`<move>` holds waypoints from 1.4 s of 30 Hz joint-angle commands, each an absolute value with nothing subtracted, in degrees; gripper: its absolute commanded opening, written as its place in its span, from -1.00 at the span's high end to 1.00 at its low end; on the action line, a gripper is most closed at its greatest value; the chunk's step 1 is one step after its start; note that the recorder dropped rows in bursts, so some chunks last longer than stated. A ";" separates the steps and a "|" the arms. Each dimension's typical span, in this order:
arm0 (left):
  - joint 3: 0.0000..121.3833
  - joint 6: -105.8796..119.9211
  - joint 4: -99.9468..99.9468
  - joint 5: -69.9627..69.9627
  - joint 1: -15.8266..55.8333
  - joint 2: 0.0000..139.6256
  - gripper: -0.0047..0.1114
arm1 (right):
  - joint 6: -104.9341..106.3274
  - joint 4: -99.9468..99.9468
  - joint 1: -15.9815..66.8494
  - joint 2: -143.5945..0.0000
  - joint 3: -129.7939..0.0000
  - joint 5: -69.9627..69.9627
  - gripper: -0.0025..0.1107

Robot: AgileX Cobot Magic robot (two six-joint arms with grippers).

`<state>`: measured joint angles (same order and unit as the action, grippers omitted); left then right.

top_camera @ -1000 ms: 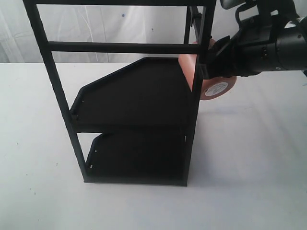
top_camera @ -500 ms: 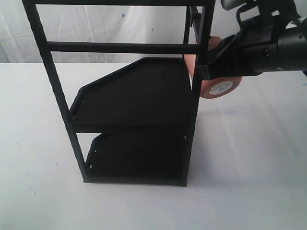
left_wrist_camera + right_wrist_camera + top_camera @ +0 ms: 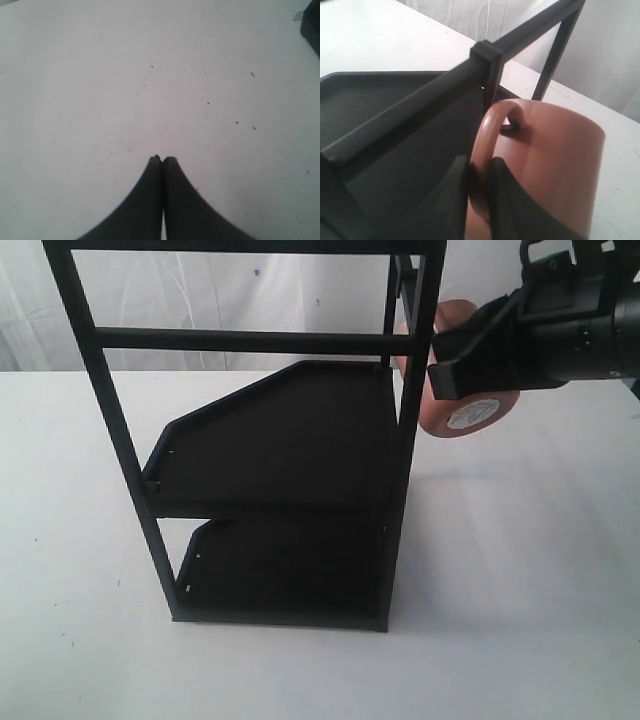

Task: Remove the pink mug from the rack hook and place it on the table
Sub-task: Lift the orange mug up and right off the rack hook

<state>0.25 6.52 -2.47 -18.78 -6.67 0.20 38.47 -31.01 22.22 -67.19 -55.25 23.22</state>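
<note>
The pink mug (image 3: 476, 420) hangs in the air partly behind the rack's front right post (image 3: 418, 360), base sticker facing the camera. My right gripper (image 3: 445, 372) is shut on its handle. In the right wrist view the fingers (image 3: 512, 200) pinch the loop handle (image 3: 485, 131) of the pink mug (image 3: 560, 160), and a short dark peg, maybe the rack hook (image 3: 509, 128), shows through the loop. My left gripper (image 3: 162, 159) is shut on nothing, over the white table (image 3: 150, 75), and is out of the exterior view.
The tall black two-shelf rack (image 3: 290, 430) stands mid-table, its crossbar (image 3: 420, 115) close beside the mug. The white table (image 3: 520, 570) stretches right of and in front of the rack. A dark object (image 3: 312, 25) sits at the edge of the left wrist view.
My right gripper has carried the pink mug to the right and slightly up, still partly behind the rack's front post.
</note>
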 commanded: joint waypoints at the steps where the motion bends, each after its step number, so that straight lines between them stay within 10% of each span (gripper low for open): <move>1: 0.00 6.29 -1.95 -20.15 -6.72 0.00 0.92 | 38.82 -31.11 22.31 -65.08 -55.24 23.19 0.96; 11: 0.00 6.29 -1.95 -20.15 -6.72 0.00 0.92 | 21.99 -8.92 22.31 -59.27 -54.85 23.10 0.96; 32: 0.00 6.29 -1.95 -20.15 -6.72 0.00 0.92 | 17.79 -14.33 22.20 -45.20 -22.26 -32.57 0.96; 42: 0.00 6.29 -1.95 -20.15 -6.72 0.00 0.92 | 17.66 -29.05 22.20 -47.56 -18.49 -36.31 0.96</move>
